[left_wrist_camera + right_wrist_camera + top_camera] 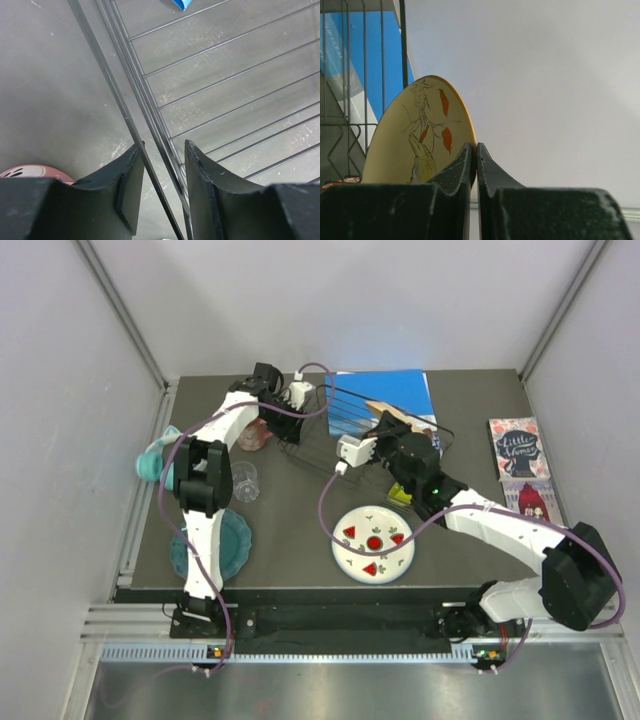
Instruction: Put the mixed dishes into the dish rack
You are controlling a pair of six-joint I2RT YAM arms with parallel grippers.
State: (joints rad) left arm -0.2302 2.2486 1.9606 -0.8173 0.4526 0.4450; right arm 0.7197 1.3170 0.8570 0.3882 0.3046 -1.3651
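The black wire dish rack (330,445) stands mid-table, partly over a blue book (400,390). My left gripper (300,395) (164,145) straddles the dish rack's left rim (120,100), with the rim wires between its fingers. In my right gripper (385,430) (474,146), shut on its rim, the peach bird-pattern plate (415,135) (400,413) stands on edge over the rack. Just left of the rack is the pink mug (255,435) (30,172). The clear cup (245,480), teal scalloped plate (235,545), watermelon plate (373,542) and yellow-green bowl (398,496) sit on the table.
Teal headphones (155,460) lie at the table's left edge. Two small books (515,447) (530,502) lie at the right. Grey walls close in the back and both sides.
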